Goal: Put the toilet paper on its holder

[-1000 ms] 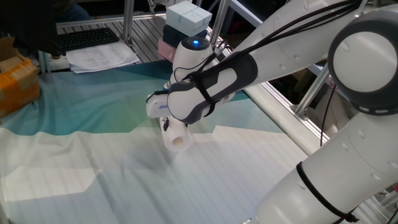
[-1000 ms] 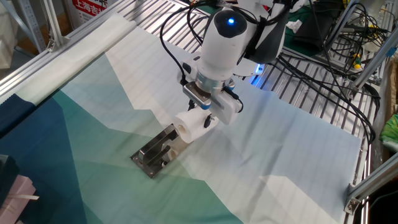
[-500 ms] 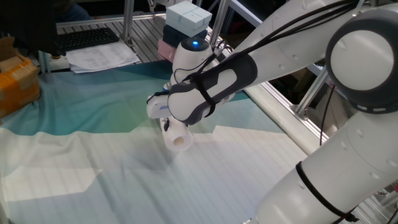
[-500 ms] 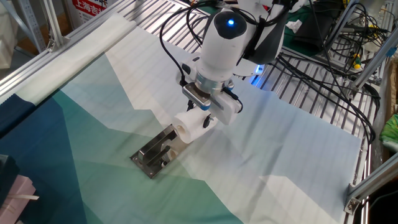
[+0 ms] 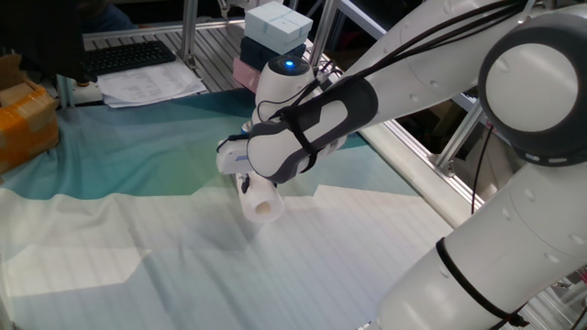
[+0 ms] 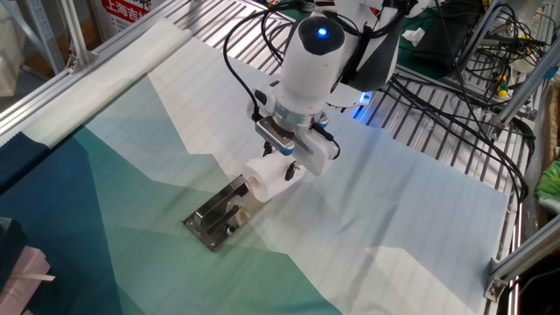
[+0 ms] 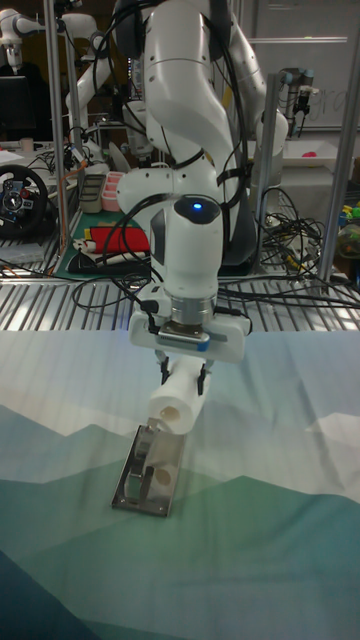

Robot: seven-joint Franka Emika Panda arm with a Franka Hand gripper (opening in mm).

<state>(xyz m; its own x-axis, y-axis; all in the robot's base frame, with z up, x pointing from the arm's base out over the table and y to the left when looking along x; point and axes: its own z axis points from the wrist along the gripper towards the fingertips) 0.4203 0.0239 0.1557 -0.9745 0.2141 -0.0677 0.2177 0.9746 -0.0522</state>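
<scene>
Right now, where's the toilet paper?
The toilet paper is held in the end effector, tilted just above the far end of the holder, mid-cloth.

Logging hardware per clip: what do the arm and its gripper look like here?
A glossy white arm of rounded segments with dark grey joint seams and a glowing blue light on the wrist. Black cables run along its links. The white box-shaped two-finger gripper has a thin blue stripe and short dark fingers.

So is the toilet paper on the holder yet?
Not yet. The gripper holds the toilet paper tilted in the air, above the far end of the holder.
</scene>
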